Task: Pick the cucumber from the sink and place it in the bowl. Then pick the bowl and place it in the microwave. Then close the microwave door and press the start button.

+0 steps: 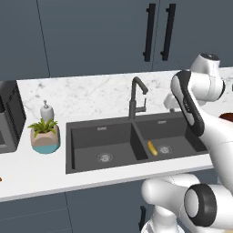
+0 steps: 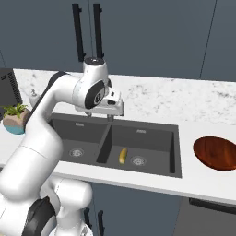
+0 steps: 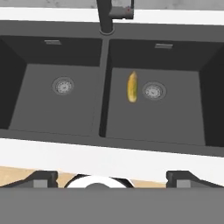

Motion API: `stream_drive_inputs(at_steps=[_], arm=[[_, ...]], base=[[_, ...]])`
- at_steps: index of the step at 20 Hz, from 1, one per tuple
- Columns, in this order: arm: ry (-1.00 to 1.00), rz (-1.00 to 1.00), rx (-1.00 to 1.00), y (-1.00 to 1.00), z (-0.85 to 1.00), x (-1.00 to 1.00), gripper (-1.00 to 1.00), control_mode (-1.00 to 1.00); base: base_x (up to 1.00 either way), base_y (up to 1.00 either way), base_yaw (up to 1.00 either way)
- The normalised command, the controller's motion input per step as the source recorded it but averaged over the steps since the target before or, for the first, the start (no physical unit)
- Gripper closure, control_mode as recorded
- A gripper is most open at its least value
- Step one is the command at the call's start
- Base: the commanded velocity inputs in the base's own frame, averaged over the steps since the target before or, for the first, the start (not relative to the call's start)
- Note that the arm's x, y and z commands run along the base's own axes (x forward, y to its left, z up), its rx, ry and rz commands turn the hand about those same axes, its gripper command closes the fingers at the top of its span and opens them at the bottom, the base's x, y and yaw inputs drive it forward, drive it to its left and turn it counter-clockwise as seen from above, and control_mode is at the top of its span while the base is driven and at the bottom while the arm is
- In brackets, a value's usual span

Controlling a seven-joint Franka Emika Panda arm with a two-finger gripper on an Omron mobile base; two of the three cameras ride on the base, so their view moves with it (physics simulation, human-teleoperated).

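End effector (image 3: 112, 177) wide, empty, above the sink (image 3: 52, 127). Best lowered straight over the cucumber (image 3: 132, 87), fingers straddling its short axis beside the drain (image 3: 153, 91).

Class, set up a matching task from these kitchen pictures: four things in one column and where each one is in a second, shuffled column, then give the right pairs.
Things:
1. cucumber
2. bowl
3. potted plant
4. tap

Places:
A. on the counter to the right of the sink
B. behind the divider between the two basins
C. on the floor of the right basin, beside the drain
D. on the counter to the left of the sink

Pairs: 1-C, 2-A, 3-D, 4-B
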Motion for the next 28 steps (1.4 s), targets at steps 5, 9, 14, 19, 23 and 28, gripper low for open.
stream_drive_inputs(at_steps=[5,9,14,19,23,28], arm=[[0.12,0.00,0.00,-0.10,-0.29,0.00,-1.00,-1.00],[0.18,0.00,0.02,-0.16,-0.51,0.00,-1.00,-1.00],[0.22,0.00,0.06,-0.14,-0.66,0.00,-1.00,-1.00],[0.11,0.00,0.08,-0.24,-0.51,0.00,-1.00,-1.00],[0.04,0.01,0.00,-0.02,-0.36,0.36,-1.00,-1.00],[-0.05,0.04,0.00,0.00,-0.39,0.51,-1.00,-1.00]], base=[[0.00,0.00,0.00],[0.00,0.00,0.00],[0.00,0.00,0.00],[0.00,0.00,0.00],[0.00,0.00,0.00],[0.00,0.00,0.00]])
